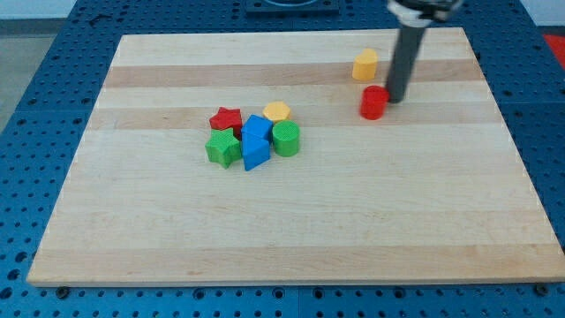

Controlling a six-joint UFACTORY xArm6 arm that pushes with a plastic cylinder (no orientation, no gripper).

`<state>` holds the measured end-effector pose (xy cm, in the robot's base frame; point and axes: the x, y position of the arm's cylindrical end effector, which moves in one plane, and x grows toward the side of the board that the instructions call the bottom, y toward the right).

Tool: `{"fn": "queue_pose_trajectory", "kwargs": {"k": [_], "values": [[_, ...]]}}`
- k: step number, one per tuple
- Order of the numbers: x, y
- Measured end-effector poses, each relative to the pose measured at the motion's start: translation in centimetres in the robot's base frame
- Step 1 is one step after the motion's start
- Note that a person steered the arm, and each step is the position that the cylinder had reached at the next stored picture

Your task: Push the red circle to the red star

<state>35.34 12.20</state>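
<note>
- Nearest the camera: bare lower edge of the wooden board (291,265), nothing resting on it; blue perforated table (35,53) shows around it.
- Tool: dark rod coming down from the view's top right; the tip (395,98) sits on the board, holds nothing (plain rod, no jaws to open or close).
- Tip is just at the right side of the red circle (373,102), touching or nearly so; contact can't be confirmed from this angle.
- Red circle: short red cylinder, upper right part of the board, well apart from the centre cluster.
- Yellow block (365,65) stands just above the red circle toward the view's top, left of the rod, rounded-top shape; apart from both.
- Key relation: red circle lies to the left of the tip, and the red star (226,118) lies further left and slightly lower. Tip, circle and star are roughly in line, so a push leftward with a slight downward slant looks right.
- Red star is at the upper left of the cluster, touching or just beside the green star (223,147).
- Rest of cluster: blue block (256,141) in the middle, shape unclear; yellow hexagon-like block (276,111) at its top; green cylinder (286,139) on the right.
- Risk, as a judgement: yellow hexagon-like block and blue block sit on the path near its left end; the circle may strike them before the star.
</note>
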Motion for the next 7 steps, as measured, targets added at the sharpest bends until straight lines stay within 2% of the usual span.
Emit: {"fn": "queue_pose_trajectory", "kwargs": {"k": [1, 2, 3, 4, 7], "values": [[0.2, -2.5], [2.6, 0.5], [4.8, 0.7], [4.3, -2.4], [-0.6, -8.6]]}}
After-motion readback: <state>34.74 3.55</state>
